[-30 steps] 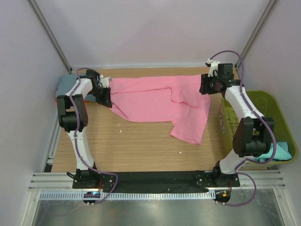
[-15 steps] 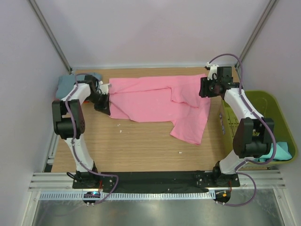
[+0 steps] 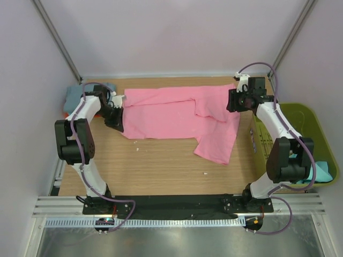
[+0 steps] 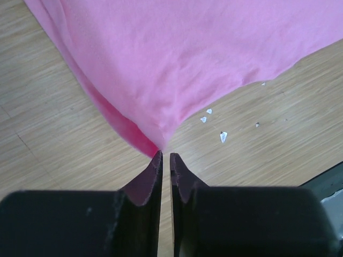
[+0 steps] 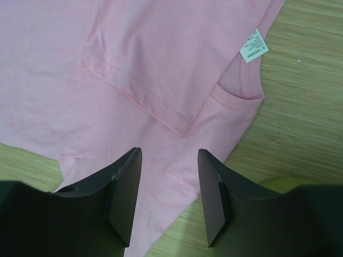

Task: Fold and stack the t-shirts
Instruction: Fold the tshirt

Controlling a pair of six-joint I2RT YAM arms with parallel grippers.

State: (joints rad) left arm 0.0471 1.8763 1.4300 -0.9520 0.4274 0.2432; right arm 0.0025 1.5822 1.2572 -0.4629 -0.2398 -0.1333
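A bright pink t-shirt (image 3: 171, 115) (image 4: 187, 64) (image 5: 107, 69) lies spread across the back of the wooden table, with one part hanging forward at the right. My left gripper (image 3: 120, 124) (image 4: 165, 155) is low at the shirt's near left corner. Its jaws stand a thin slit apart with wood showing through, and the cloth's corner ends right at the tips. My right gripper (image 3: 231, 100) (image 5: 169, 152) hovers open over the shirt's right end, near the collar (image 5: 241, 93) and its white label (image 5: 254, 46). Nothing is between its fingers.
An olive-green basket (image 3: 316, 123) stands off the table's right edge with teal cloth (image 3: 321, 174) in it. A grey-blue t-shirt (image 3: 72, 96) lies at the back left corner. Small white scraps (image 4: 222, 136) dot the wood near the left gripper.
My left gripper has drawn the pink shirt's near left corner leftward and toward me, straightening that edge, and its jaws are only now starting to part. The right gripper has barely moved.
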